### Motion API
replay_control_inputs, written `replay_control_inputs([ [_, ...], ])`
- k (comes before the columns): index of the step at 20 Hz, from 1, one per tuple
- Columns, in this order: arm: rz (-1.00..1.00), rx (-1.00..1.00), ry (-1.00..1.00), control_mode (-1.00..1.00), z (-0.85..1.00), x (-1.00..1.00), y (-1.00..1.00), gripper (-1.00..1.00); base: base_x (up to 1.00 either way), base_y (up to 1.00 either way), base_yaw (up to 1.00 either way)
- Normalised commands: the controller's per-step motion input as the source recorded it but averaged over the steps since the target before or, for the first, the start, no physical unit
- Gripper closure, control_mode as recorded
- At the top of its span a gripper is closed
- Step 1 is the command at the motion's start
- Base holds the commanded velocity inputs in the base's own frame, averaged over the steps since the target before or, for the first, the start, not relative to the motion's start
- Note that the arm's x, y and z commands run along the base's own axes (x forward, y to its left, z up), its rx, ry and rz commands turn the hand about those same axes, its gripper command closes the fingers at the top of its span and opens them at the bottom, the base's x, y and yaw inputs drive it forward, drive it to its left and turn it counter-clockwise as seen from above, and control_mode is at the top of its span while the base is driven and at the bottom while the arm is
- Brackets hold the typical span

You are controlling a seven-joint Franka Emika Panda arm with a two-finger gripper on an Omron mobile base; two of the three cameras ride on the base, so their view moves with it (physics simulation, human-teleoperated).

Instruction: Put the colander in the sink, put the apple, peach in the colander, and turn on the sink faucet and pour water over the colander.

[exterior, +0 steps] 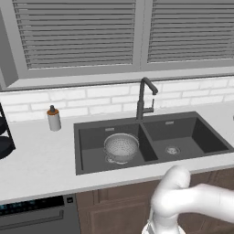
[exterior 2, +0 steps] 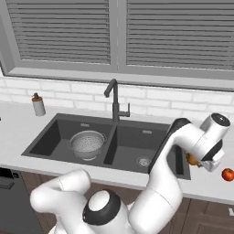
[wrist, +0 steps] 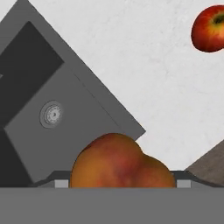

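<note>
- In the hand view the gripper (wrist: 123,183) was clamped on the peach (wrist: 122,162), an orange-red fruit that sat between the dark finger tips at the bottom of the picture; the jaws stood wide around it.
- In the right base view the peach (exterior 2: 192,159) showed as a small orange patch under the white hand, lifted above the counter (exterior 2: 208,187) just past the right end of the sink (exterior 2: 64,151).
- The apple (exterior 2: 227,174), red, lay on the counter to the right of the hand, apart from it; the hand view caught it (wrist: 209,28) in the top right corner on the pale surface.
- Beyond the peach in the hand view lay a corner of the sink (wrist: 87,113), with the round steel drain (wrist: 52,114) of the right basin.
- The colander (exterior: 121,147) stood upright in the left basin of the sink (exterior: 87,167), with no fruit in it.
- The sink faucet (exterior: 144,99) rose behind the divider between the basins, its hooked spout pointing forward.
- A small bottle (exterior: 54,119) with a dark cap stood on the counter (exterior: 41,160) left of the sink, near the white tile wall (exterior: 68,98).
- Farthest back, closed blinds (exterior: 77,32) covered the window.
</note>
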Motion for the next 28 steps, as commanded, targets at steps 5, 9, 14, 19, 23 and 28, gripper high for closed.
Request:
replay_control_inputs([
  [5, 0.05, -0.05, -0.16, -1.0, 0.25, -0.59, 1.0, 1.0, 0.0, 0.0, 0.0],
  [9, 0.05, -0.07, -0.09, -1.0, 0.26, -0.36, 1.0, 1.0, 0.0, 0.0, 0.0],
  [14, 0.03, -0.06, -0.04, -1.0, 0.37, -0.07, 1.0, 1.0, 0.0, 0.0, 0.0],
  [19, 0.04, -0.02, 0.0, -1.0, 0.51, 0.0, 1.0, 1.0, 0.0, 0.0, 0.0],
  [23, 0.04, 0.0, 0.01, -1.0, 0.46, 0.0, 1.0, 1.0, 0.0, 0.0, 0.0],
  [28, 0.04, 0.0, 0.06, -1.0, 0.28, 0.0, 1.0, 1.0, 0.0, 0.0, 0.0],
])
